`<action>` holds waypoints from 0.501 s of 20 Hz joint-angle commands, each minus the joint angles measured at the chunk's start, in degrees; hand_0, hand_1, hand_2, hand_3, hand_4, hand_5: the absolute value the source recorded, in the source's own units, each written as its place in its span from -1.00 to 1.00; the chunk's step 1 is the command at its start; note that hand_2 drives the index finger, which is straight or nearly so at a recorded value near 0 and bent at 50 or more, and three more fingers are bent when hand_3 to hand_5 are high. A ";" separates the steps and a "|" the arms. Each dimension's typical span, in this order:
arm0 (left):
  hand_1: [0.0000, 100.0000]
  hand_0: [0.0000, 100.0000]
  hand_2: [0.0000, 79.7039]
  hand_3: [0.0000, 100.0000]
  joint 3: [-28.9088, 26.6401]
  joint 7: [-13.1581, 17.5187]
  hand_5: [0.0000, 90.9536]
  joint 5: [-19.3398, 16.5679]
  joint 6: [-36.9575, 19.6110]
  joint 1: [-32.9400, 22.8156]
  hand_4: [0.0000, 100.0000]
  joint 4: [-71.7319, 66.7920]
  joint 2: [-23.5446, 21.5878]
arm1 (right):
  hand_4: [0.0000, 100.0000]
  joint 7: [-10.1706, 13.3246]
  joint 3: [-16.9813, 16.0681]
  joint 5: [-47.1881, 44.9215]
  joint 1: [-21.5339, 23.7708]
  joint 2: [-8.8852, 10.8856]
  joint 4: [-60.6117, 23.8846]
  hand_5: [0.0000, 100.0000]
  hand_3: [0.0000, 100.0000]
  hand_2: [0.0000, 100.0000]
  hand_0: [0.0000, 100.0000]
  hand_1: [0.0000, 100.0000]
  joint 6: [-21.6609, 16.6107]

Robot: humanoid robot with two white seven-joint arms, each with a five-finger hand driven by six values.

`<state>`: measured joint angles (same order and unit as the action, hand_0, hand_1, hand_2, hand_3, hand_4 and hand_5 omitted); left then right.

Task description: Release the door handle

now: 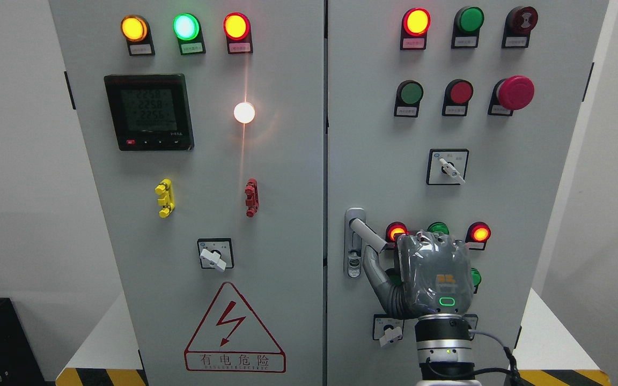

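Nearest us, our right robot hand (431, 273), glossy grey plastic on a ribbed metal wrist, rises from the bottom edge. Its thumb angles up beside the door handle (369, 235), a pale cylindrical lever tilting out from a silver lock plate (354, 242) on the right cabinet door (529, 177); whether the fingers grip it, we cannot tell. Farther up the left door (287, 161), three round lamps glow.

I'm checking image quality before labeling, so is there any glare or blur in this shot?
Head view: the white lamp on the left door blooms, with a vertical streak through the red lamp above; the meter display digits look washed out; the right hand and door handle are sharp.
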<state>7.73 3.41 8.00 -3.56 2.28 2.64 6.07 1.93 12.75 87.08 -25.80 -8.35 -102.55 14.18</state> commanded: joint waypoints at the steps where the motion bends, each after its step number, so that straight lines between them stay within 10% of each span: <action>1: 0.11 -0.76 -1.00 -1.00 0.00 0.01 -1.00 0.00 -0.04 0.01 -1.00 0.00 0.00 | 1.00 0.00 -0.35 0.02 0.05 -0.09 -0.11 1.00 1.00 0.86 0.06 -0.49 -0.03; 10: 0.11 -0.76 -1.00 -1.00 0.00 0.01 -1.00 0.00 -0.04 0.01 -1.00 0.00 0.00 | 1.00 0.00 -0.62 0.02 -0.04 0.00 -0.02 1.00 1.00 0.86 0.06 -0.47 -0.03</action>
<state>7.73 3.41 8.00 -3.56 2.28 2.64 6.06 1.96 12.43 87.10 -25.77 -8.38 -102.59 14.18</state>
